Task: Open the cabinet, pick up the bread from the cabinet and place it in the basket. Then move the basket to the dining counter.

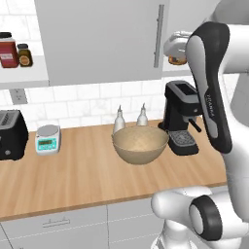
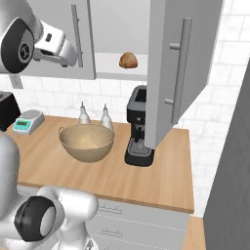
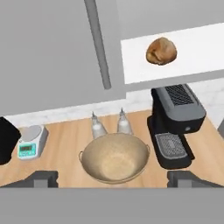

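Starting at the far left of the wooden worktop point(image 1: 73, 180), a black toaster point(image 1: 12, 134) stands against the tiled wall, with a small white kitchen scale point(image 1: 48, 138) just to its right. Further right, two pale bottles point(image 3: 108, 124) stand side by side at the back, and the tan woven basket point(image 3: 114, 158) sits just in front of them. Right of the basket stands a black coffee machine point(image 3: 175, 124). Above, the light grey cabinet point(image 2: 168, 73) has its right door swung open, and the bread point(image 3: 161, 50), a small golden-brown roll, rests on the white shelf inside, above the coffee machine. The gripper point(image 3: 113, 178) hangs up near cabinet height, its jaws spread wide and empty, well apart from the bread.
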{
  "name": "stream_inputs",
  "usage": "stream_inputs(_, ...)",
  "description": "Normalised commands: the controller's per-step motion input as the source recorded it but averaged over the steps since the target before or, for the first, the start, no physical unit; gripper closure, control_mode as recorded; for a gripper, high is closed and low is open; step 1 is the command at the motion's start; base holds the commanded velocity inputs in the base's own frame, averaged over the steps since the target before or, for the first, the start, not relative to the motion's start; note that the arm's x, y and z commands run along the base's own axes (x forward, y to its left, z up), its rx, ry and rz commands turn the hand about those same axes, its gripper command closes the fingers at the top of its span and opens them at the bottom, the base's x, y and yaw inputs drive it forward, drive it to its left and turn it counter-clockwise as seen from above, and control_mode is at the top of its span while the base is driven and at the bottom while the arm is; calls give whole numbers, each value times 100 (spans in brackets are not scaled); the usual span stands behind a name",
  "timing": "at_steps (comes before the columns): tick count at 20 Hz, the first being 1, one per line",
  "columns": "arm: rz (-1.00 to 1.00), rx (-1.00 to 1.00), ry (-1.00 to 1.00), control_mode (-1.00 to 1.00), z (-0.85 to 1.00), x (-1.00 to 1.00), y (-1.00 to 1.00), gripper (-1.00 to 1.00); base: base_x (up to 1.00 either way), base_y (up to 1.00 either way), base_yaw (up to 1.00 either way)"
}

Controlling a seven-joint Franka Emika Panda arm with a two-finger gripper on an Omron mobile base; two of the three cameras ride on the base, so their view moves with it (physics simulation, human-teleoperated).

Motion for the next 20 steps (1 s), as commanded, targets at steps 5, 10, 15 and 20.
stream_inputs(5,18,-11,-5,-100,-3,95,2,-100,0,0,0)
stream_inputs(10,4,-9,-1,-100,-1,88,-4,-100,0,0,0)
stream_inputs(15,-2,-1,-3,-100,-14,54,21,-100,0,0,0)
stream_inputs(20,-5,0,-8,-100,-13,59,6,-100,0,0,0)
